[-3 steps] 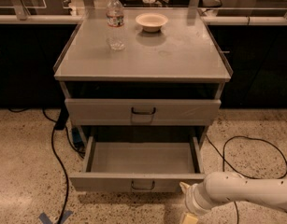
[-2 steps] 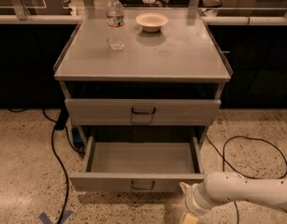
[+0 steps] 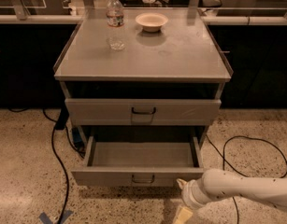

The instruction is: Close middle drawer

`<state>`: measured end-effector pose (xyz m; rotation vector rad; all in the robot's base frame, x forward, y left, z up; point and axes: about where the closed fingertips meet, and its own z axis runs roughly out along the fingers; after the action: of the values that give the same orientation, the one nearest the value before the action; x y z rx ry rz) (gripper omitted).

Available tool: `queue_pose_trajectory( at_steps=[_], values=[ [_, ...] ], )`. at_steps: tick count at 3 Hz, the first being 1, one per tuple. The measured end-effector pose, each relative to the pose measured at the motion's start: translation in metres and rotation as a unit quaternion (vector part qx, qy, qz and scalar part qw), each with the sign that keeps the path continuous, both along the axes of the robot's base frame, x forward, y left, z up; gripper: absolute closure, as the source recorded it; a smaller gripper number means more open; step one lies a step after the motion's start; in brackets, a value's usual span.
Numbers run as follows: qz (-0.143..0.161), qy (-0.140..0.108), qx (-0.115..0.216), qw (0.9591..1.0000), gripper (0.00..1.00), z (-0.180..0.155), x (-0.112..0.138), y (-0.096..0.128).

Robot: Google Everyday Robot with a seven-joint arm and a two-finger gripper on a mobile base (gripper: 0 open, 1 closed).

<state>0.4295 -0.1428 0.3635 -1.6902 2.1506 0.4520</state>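
We see a flat grey surface [image 3: 180,55] with raised side rims. On it stand a clear water bottle [image 3: 115,20], upright near the back left, and a small pale bowl [image 3: 151,21] to its right, not touching it. Below, on the speckled floor [image 3: 21,171], black cables [image 3: 54,148] trail at both sides and blue tape [image 3: 47,217] lies at lower left. The tool [image 3: 184,200] hangs low over that floor, right of centre.
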Motion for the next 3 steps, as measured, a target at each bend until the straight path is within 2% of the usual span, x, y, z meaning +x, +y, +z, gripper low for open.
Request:
queue_pose_trajectory(
  at_steps=[1,3],
  values=[
    [-0.010,-0.010,0.014,0.9998,0.00,-0.006,0.030,0.013],
    [-0.025,-0.063,0.024,0.9974,0.00,0.017,0.100,0.049]
  ],
)
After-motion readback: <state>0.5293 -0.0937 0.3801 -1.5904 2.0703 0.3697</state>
